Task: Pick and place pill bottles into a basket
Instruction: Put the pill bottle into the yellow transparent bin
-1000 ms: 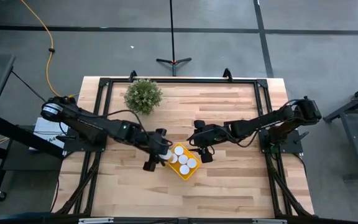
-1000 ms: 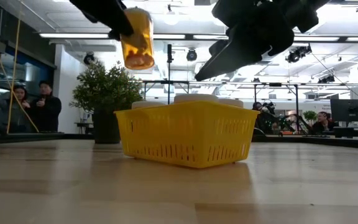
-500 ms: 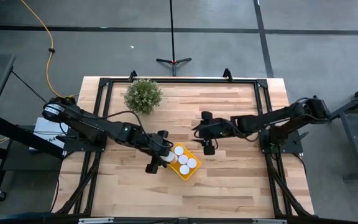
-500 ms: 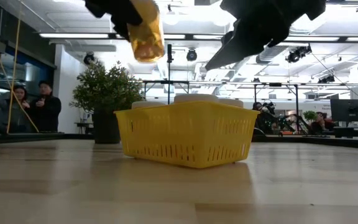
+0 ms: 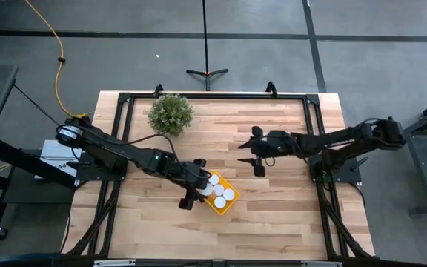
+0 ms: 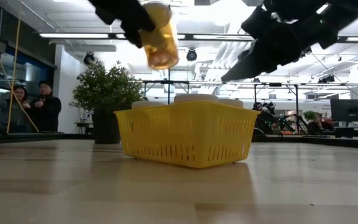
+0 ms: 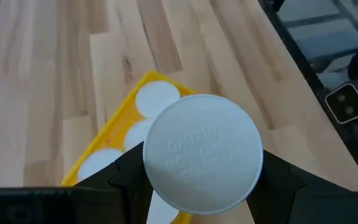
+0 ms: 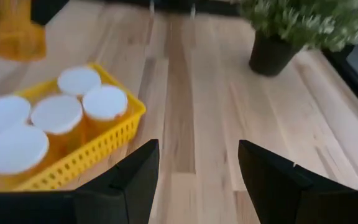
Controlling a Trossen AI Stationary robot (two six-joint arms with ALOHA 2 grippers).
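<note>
Table (image 5: 273, 208) (light wood planks) is seen with both arms over it; a potted plant (image 5: 171, 113) stands well beyond the left gripper, toward the far edge. Two people (image 6: 33, 106) are seen in the room behind, in the low view.

Basket (image 5: 219, 193) (yellow, shallow) sits directly under and just ahead of the left gripper (image 5: 192, 195). Five pill bottles (image 8: 58, 114) are already stood inside it, white caps up; one slot at the gripper's side is judged free.

Left gripper is closed on the sixth bottle (image 6: 158, 36), fingers clamped on either side just below the white cap (image 7: 202, 162); the bottle is held upright, above the basket rim and not touching it.

Right gripper (image 5: 259, 153) is parked well apart from the basket, jaws spread and nothing between them (seen clearly in its wrist view).

Step in hand: placing of the last bottle, transport nearly done. Next move is judged to call for centring over the free slot, a straight descent between the neighbouring caps and the basket wall, then release. Risk: a neighbour being nudged if the descent is off-centre.
</note>
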